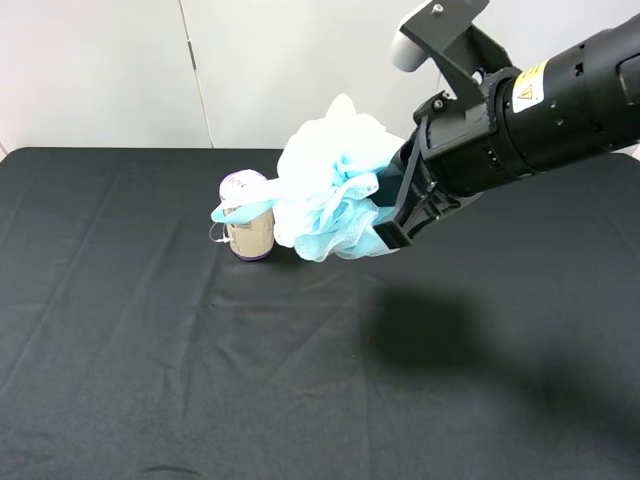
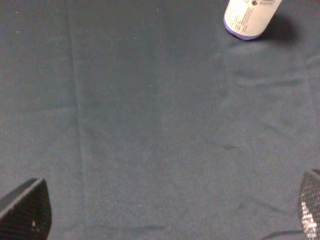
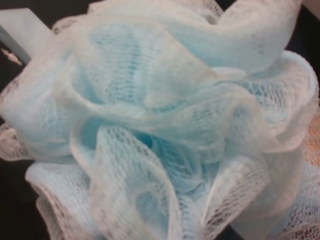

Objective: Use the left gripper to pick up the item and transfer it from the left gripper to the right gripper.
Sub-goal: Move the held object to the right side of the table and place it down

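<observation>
The item, a fluffy pale blue and white mesh pouf [image 1: 330, 185], hangs in the air above the black table, held by my right gripper [image 1: 386, 205], which is shut on it from the right. The pouf's pale blue loop tail [image 1: 236, 209] reaches left across the purple-topped roll. The pouf fills the right wrist view [image 3: 160, 120] and hides the fingers there. My left gripper [image 2: 167, 212] is open and empty, with only its two black fingertips [image 2: 25, 212] showing wide apart high over the cloth. The left arm is out of the exterior high view.
A purple-topped cylinder roll [image 1: 248, 218] stands upright on the black tablecloth [image 1: 150, 350] just left of the pouf; it also shows in the left wrist view [image 2: 248, 17]. A white wall runs behind the table's far edge.
</observation>
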